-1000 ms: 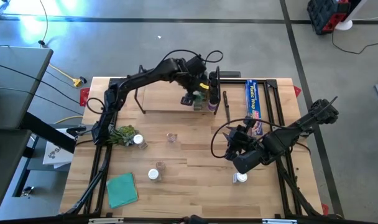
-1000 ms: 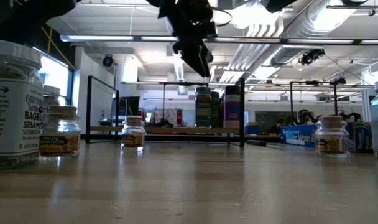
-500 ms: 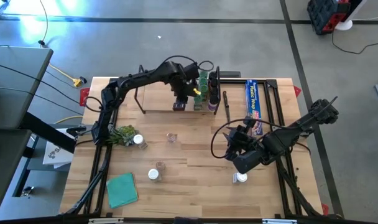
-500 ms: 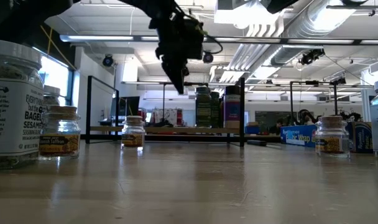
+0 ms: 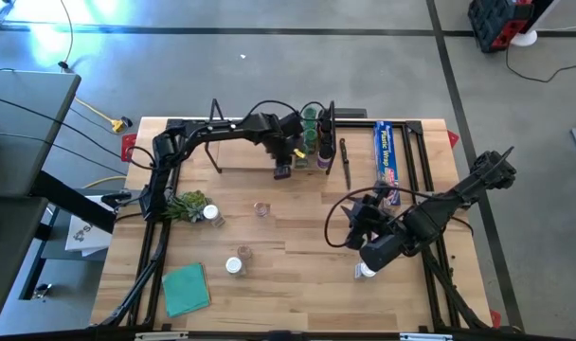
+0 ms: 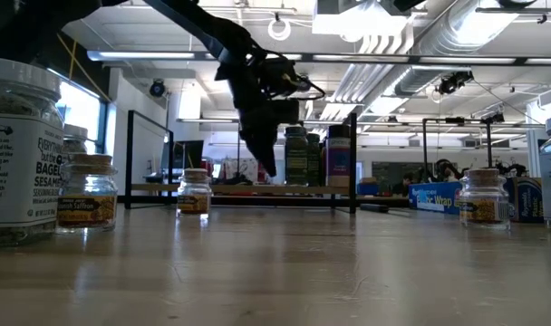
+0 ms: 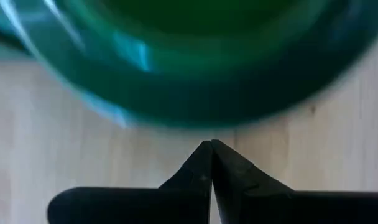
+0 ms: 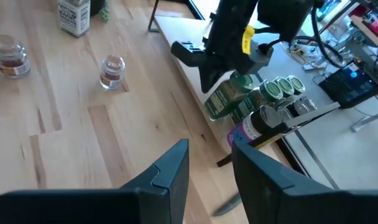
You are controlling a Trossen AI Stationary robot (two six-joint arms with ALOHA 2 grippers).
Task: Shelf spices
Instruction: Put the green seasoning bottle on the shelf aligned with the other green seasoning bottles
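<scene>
From the high view, I had the left claw (image 5: 282, 170) hanging over the shelf (image 5: 245, 156), just beside the jars (image 5: 314, 142) packed at the shelf's right end by the black wire frame (image 5: 331, 133), and my worry was that any sideways drift there would knock the row over. The right claw (image 5: 369, 270) sat over the near right of the tabletop (image 5: 297, 275), close above a white-lidded jar (image 5: 367, 272); six loose jars lay scattered on the tabletop, one (image 5: 211, 214) by the green leafy bunch (image 5: 188, 205), two others (image 5: 261, 209) (image 5: 236, 264) close together. In the low view, the left claw (image 6: 268, 167) pointed down at the shelf board (image 6: 248, 188) beside the shelved jars (image 6: 296, 156); I judged it low enough to scrape the board. In the left wrist view, its fingertips (image 7: 204, 158) were pressed together on nothing, with a green lid (image 7: 195, 56) filling the frame, so that jar looked very near and easy to bump. In the right wrist view, the right claw (image 8: 209, 163) stood partly open and empty, and I saw one green-lidded jar (image 8: 229, 96) standing on the shelf right beside the left claw; I judged it could topple into its neighbours (image 8: 279, 90).
</scene>
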